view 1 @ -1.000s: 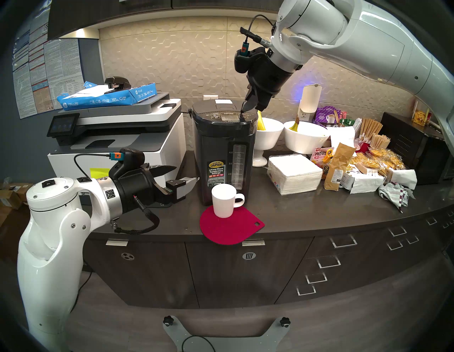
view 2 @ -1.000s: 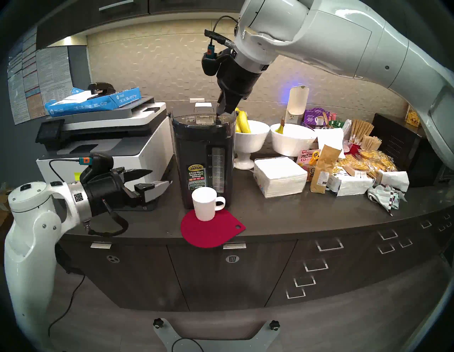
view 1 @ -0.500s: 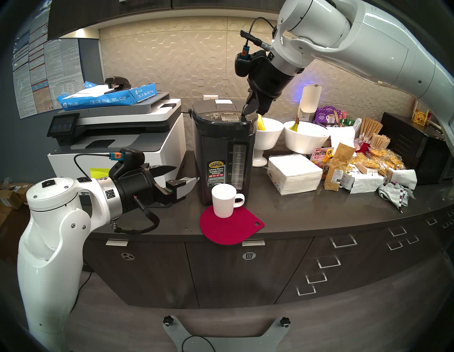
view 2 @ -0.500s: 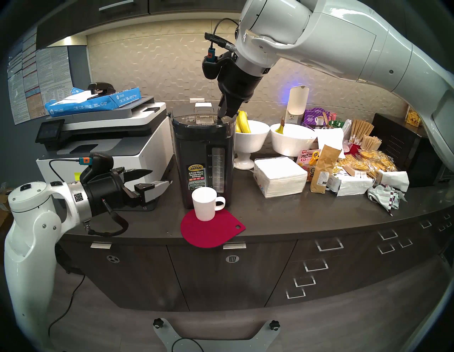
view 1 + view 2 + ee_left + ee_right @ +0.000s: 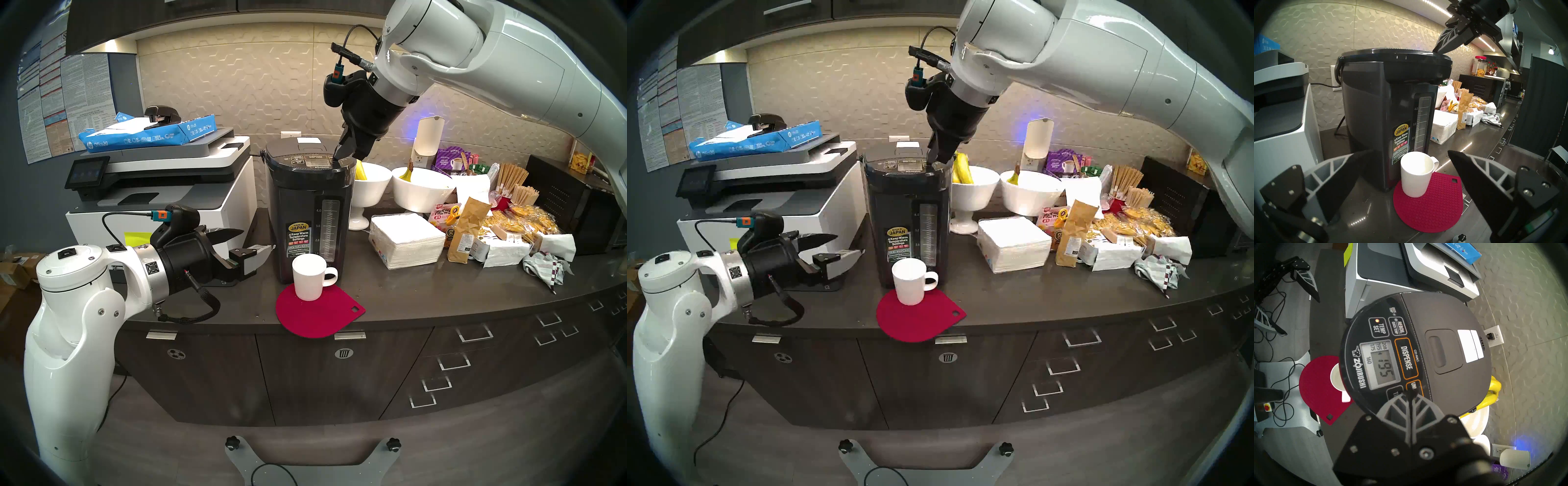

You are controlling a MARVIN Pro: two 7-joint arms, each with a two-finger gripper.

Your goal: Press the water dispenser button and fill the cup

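Observation:
The dark grey water dispenser (image 5: 307, 210) stands on the counter, its display lit. My right gripper (image 5: 336, 158) is shut with nothing between its fingers. It points down onto the top panel. In the right wrist view its tips (image 5: 1410, 393) sit on the small orange-outlined key just right of the DISPENSE button (image 5: 1407, 358), which is uncovered. The white cup (image 5: 309, 278) stands upright on a red mat (image 5: 319, 317) against the dispenser's front. Its inside (image 5: 1417, 163) looks dry. My left gripper (image 5: 258, 240) is open, level with the cup and to its left, apart from it.
A white-grey printer (image 5: 159, 190) with a blue paper ream stands left of the dispenser. White footed bowls (image 5: 371, 185) holding bananas, a napkin stack (image 5: 407, 239), snack bags and a black microwave (image 5: 573, 203) crowd the counter to the right. The mat overhangs the counter's front edge.
My right wrist has hardly moved while its shut tips stayed at the panel's right end. The left arm and the cup have not moved.

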